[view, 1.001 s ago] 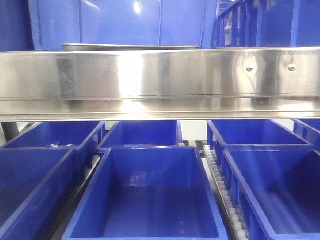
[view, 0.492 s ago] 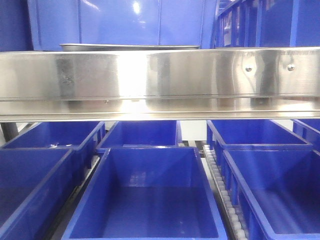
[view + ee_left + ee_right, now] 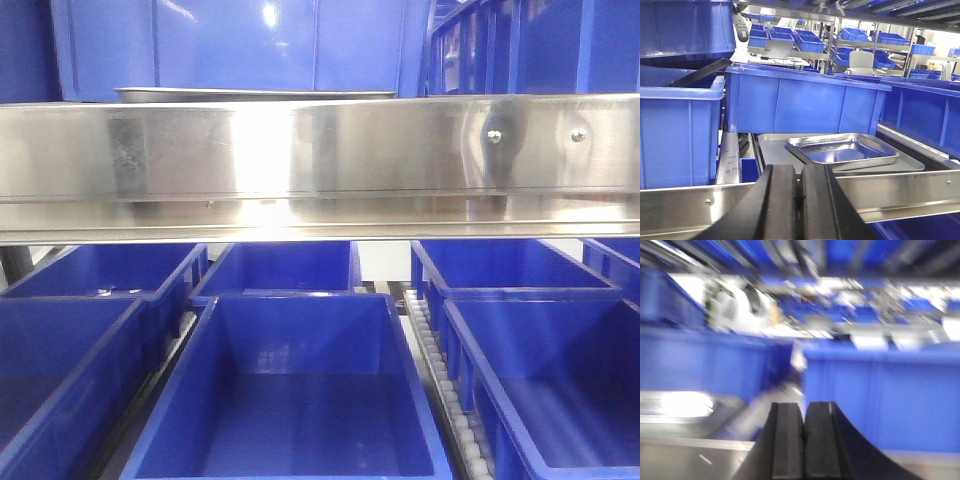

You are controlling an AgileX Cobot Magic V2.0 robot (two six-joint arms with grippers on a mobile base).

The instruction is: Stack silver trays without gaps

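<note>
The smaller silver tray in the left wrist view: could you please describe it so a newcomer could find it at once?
Find the steel shelf rail across the bottom. Just behind it a large flat tray lies before a blue bin. The smaller tray lies skewed on top, deeper and shinier.

Upper shelf: fronted by a long steel rail with two screws near the right end. Directly on the shelf, a large flat steel tray; on top of that, a smaller shiny tray, turned at an angle to the larger one and lying toward its right side. Flanked by blue bins: one to the left, one behind, one to the right. From the front, only a thin tray edge visible above the rail. Below the rail, a lower level held open blue bins in rows, with a roller track between two of them.
</note>
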